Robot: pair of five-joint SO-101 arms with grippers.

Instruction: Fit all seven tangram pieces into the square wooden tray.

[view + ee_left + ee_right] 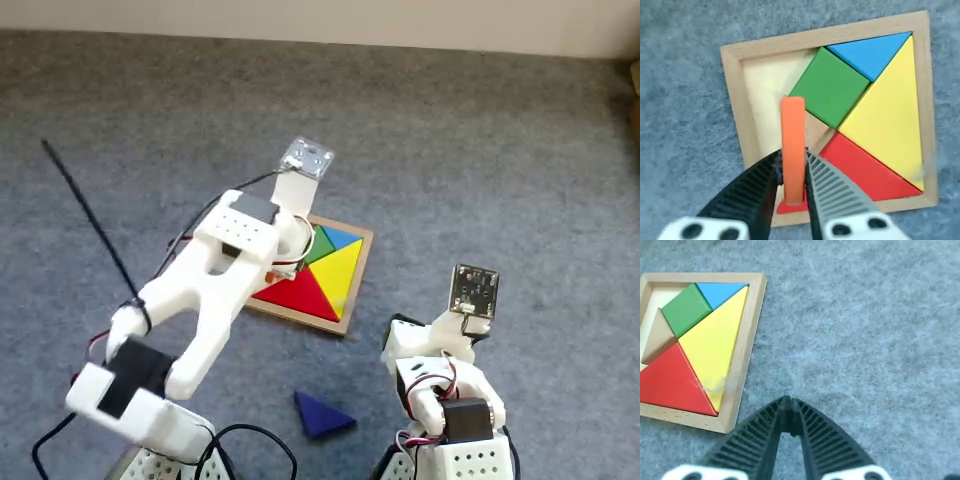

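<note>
1. The left gripper point(792, 167) is closed on an orange piece point(792, 130), which stands on edge between the ridged black fingers point(827, 187) and sticks out past their tips.
2. The gripper hangs directly over the wooden tray point(732, 100), and the orange piece points towards the tray's bare floor. I cannot tell whether the piece touches the floor.
3. Just beyond the tip of the orange piece sits the green square point(830, 85), flat in the tray. The blue triangle point(872, 52) lies against the square's far side, in a tray corner.
4. The big yellow triangle point(890, 120) fills the side of the tray farthest from the bare floor. The big red triangle point(865, 167) lies beside the left gripper's fingers, edge to edge with the yellow one.
5. A small wood-coloured triangle point(657, 337) sits between the green square and the red triangle.
6. The right gripper point(787, 410) is closed with its fingertips together and nothing between them. It hangs over the grey carpet point(865, 330), with the tray ahead of it and off to its left, well apart.
7. A dark blue triangle point(322, 415) lies flat on the carpet outside the tray. It is behind both grippers, between the two arm bases and nearer the right arm's.
</note>
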